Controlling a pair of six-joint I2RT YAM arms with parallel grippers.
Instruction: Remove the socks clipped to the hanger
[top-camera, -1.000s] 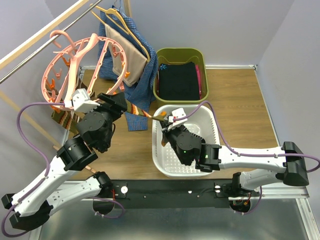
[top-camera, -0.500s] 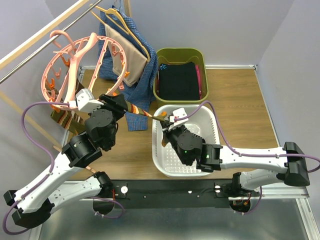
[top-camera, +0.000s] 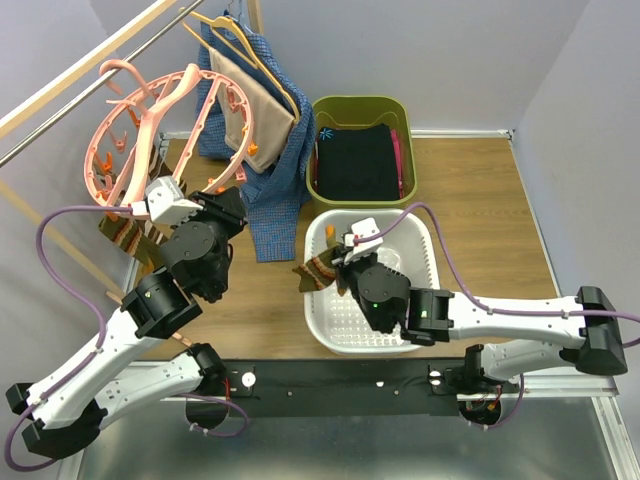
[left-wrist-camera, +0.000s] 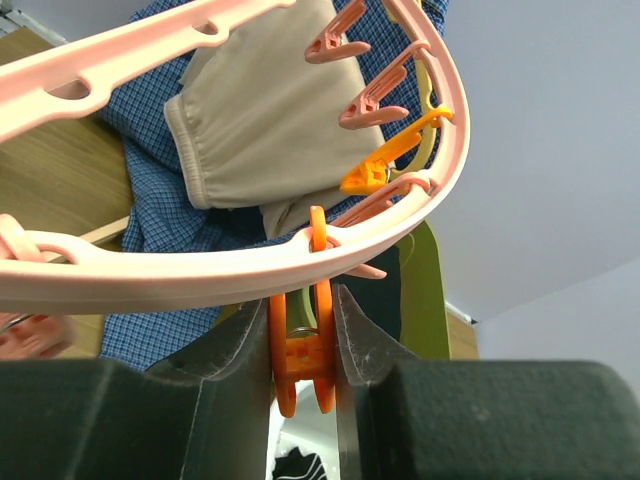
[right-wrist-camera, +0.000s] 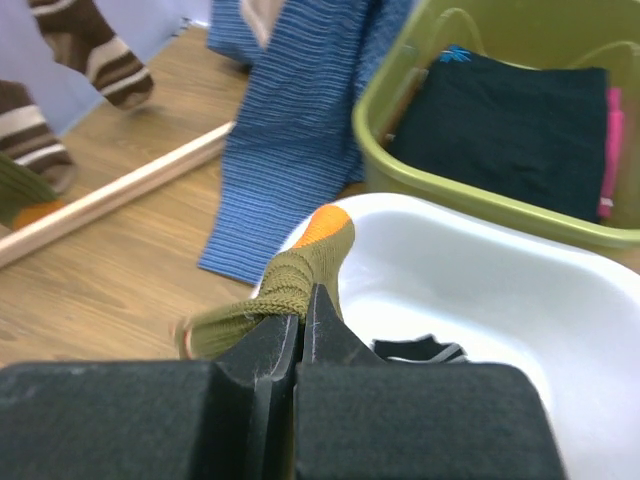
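L gripper (left-wrist-camera: 300, 315) closed down on orange clip (left-wrist-camera: 300, 370) of hanger (left-wrist-camera: 250, 265), pinching it. Olive sock (right-wrist-camera: 290, 275) came free, no longer stretched btwn arms. R gripper (right-wrist-camera: 302, 315) jaws were clamped on it, over rim of white basket (top-camera: 425, 250). One off; brown striped socks (top-camera: 125, 235) were still clipped on hanger's left side.

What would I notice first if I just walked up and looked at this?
Probably the big pink ring hanger hanging up on the left, where the left hand is pinching an orange clip just under its rim. Next you'd spot the right hand in the middle, shut on an olive sock with an orange toe, holding it at the rim of the white basket.
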